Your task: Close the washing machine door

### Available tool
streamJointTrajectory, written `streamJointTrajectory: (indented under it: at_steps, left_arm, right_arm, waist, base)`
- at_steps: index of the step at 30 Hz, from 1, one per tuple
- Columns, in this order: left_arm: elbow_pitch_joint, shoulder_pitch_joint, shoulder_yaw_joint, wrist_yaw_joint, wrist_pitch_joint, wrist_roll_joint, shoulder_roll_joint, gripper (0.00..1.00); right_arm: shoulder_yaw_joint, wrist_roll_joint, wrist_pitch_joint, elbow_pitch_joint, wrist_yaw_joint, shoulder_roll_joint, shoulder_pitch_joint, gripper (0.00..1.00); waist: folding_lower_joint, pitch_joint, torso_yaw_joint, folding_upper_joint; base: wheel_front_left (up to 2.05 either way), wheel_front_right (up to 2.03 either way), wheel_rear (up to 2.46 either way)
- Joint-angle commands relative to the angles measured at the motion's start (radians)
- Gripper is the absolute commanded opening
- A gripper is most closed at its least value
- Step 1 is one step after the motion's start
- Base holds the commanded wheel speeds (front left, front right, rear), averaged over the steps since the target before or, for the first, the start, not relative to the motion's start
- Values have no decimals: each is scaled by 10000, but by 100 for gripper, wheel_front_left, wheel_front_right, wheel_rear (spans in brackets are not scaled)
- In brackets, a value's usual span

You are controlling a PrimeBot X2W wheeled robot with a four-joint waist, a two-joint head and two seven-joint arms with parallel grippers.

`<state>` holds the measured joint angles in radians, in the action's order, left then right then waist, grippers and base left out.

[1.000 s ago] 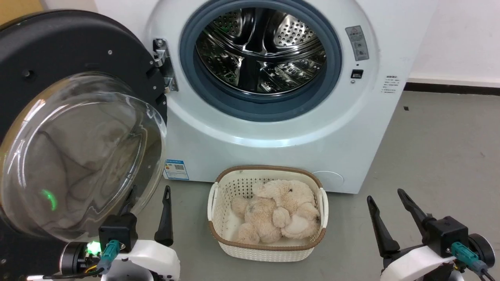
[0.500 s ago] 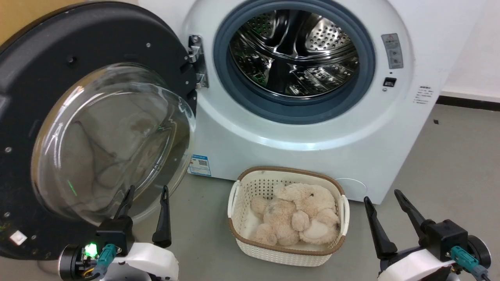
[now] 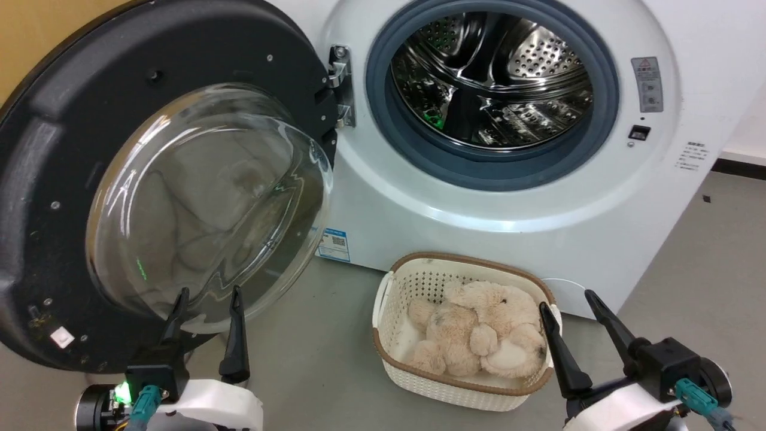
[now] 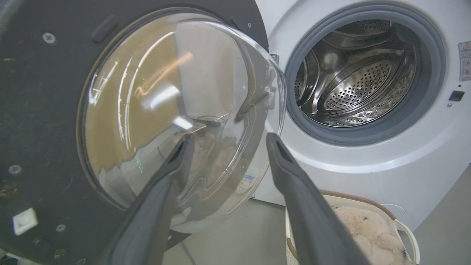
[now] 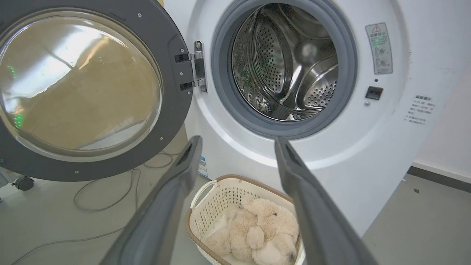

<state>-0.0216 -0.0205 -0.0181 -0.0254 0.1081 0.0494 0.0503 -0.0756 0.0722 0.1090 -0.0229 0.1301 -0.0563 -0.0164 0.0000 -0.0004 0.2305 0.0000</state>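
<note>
Both pincers are spread wide and empty: left gripper [image 3: 209, 290] is low in front of the washing machine door [image 3: 72, 120], which is swung wide open left of the washing machine [image 3: 419, 227]. Right gripper [image 3: 565, 299] is beside the cream basket [image 3: 455, 389] on the grey floor [image 3: 311, 341], washing machine behind.

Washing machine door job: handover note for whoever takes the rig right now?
The washing machine door is swung wide open on its hinge, left of the drum opening of the washing machine.
The left gripper is open, empty, fingers low before the door's glass; contact unclear.
The right gripper is open, empty, near the basket holding a plush toy.
Done: nothing yet. Left: swing the door right onto the opening and press it shut, likely with the left arm.
</note>
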Motion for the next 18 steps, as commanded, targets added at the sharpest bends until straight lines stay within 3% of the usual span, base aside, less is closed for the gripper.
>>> streamJointTrajectory:
  at_steps: [1,18]
  left_arm:
    - [-69,-132,-46,-58,98,59,11,100]
    - [-595,-573,-299,-461,474,347,1,100]
  right_arm:
    - [-61,82,89,-24,3,-31,129,100]
    - [-801,563,465,-458,4,-276,772,100]
  waist:
    - [0,28,74,0]
    - [0,217,932,0]
  base:
    - [0,0,0]
    - [-2,-2,-2]
